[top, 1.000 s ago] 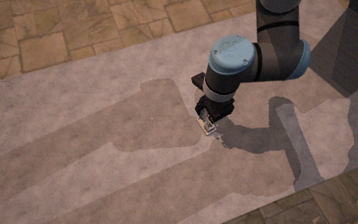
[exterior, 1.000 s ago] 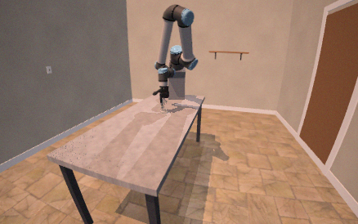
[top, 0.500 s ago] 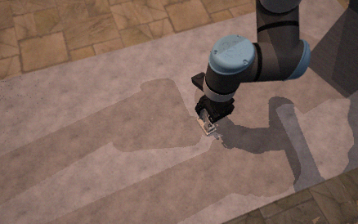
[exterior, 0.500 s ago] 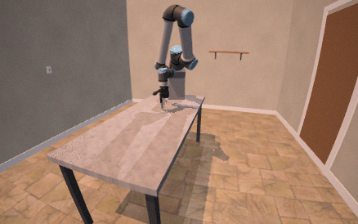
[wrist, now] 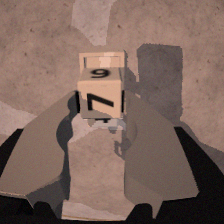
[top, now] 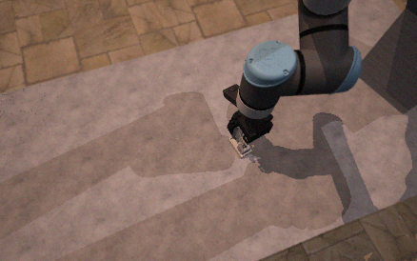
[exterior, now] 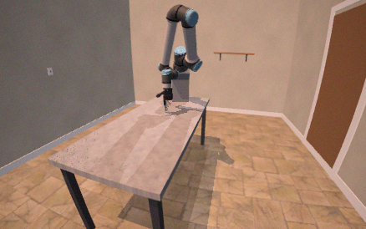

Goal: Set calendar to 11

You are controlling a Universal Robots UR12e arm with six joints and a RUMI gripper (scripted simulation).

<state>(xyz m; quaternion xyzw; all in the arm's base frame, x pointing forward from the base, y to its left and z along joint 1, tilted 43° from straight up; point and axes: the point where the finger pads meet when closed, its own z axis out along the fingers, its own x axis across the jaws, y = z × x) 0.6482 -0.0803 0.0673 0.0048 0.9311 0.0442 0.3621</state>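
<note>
A long grey surface carries the arm at its far end. The gripper, pointing down over that far end, is clamped on a wooden cube showing 9 and 7, above the small tray.

I count one number cube, one open-topped tray behind it, one table, one wall shelf.
</note>
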